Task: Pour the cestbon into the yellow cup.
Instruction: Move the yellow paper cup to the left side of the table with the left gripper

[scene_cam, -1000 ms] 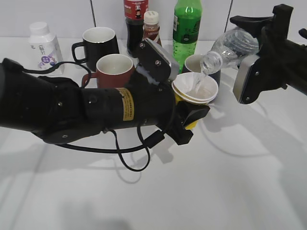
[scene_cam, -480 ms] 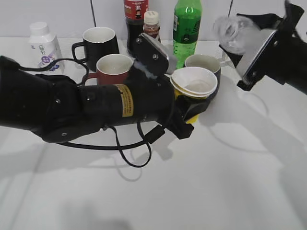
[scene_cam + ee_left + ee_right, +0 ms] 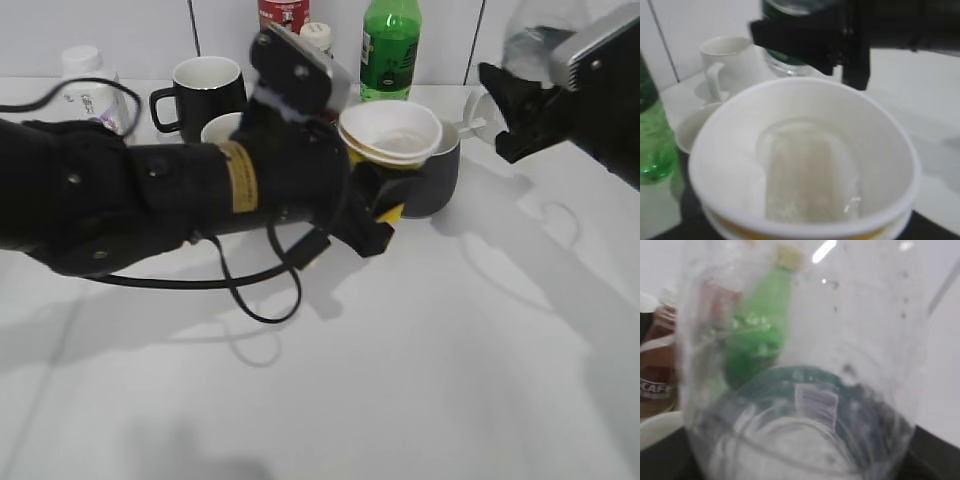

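My left gripper point(image 3: 388, 202) is shut on the yellow cup point(image 3: 390, 135) and holds it above the table, in front of a dark grey mug. In the left wrist view the cup point(image 3: 805, 165) fills the frame, and its white inside holds a little clear water. My right gripper point(image 3: 520, 90) is at the top right, shut on the cestbon point(image 3: 535, 35), which is held high and away from the cup. In the right wrist view the clear bottle with its dark green label point(image 3: 840, 390) fills the frame. No water is flowing.
A black mug point(image 3: 205, 85), a brown-red mug point(image 3: 215, 128), a dark grey mug point(image 3: 440, 180), a green soda bottle point(image 3: 390, 45), a Nescafe bottle point(image 3: 318, 35), a red-labelled bottle point(image 3: 283, 12) and a white pill bottle point(image 3: 85, 75) stand along the back. A white mug point(image 3: 730, 60) stands near the right gripper.
The cestbon was pouring into the cup a little earlier. The right gripper has swung it back and up to the right, and the stream has stopped. The left gripper has raised the cup.
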Motion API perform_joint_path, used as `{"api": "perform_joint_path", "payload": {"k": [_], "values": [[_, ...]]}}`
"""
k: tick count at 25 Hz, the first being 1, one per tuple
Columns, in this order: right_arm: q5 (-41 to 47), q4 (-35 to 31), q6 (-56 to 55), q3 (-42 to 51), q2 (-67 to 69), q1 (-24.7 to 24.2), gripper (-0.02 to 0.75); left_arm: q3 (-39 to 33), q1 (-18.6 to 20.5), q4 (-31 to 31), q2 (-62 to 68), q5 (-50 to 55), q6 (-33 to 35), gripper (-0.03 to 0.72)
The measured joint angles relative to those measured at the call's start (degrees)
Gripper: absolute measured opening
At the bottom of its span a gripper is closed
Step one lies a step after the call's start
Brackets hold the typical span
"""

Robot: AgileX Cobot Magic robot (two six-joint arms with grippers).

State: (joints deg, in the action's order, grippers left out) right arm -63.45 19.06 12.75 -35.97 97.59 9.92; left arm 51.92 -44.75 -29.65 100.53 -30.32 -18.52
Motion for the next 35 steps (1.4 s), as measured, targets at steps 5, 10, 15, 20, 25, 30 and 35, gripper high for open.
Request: {"api": "perform_joint_path", "payload": {"k": [5, 10, 15, 20, 25, 30, 35], "values": [[0.2, -6.7, -2.3, 4.0, -0.9, 0.0, 0.472, -2.9, 2.1, 1.9, -3.2, 0.2, 0.0, 0.360], [0.2, -12.0, -5.7, 7.6, -1.1, 0.0, 0.472, -7.2, 6.3, 3.7, -7.3, 0.5, 0.0, 0.360], [2.6, -13.8, -7.2, 8.7, -1.1, 0.0, 0.472, -11.4, 11.8, 5.1, -12.4, 0.6, 0.0, 0.360], [3.2, -14.2, -7.9, 8.7, -1.1, 0.0, 0.472, -13.7, 18.6, 5.4, -15.4, 1.5, 0.0, 0.360], [3.2, -14.4, -8.8, 8.7, -1.1, 0.0, 0.472, -13.9, 25.3, 5.4, -15.6, 4.4, 0.0, 0.360], [3.2, -14.4, -8.9, 8.7, -1.1, 0.0, 0.472, -13.9, 31.2, 5.4, -15.2, 2.0, 0.0, 0.360], [3.2, -14.4, -8.9, 8.7, -1.1, 0.0, 0.472, -13.9, 35.5, 5.4, -10.8, -2.8, 0.0, 0.360]]}}
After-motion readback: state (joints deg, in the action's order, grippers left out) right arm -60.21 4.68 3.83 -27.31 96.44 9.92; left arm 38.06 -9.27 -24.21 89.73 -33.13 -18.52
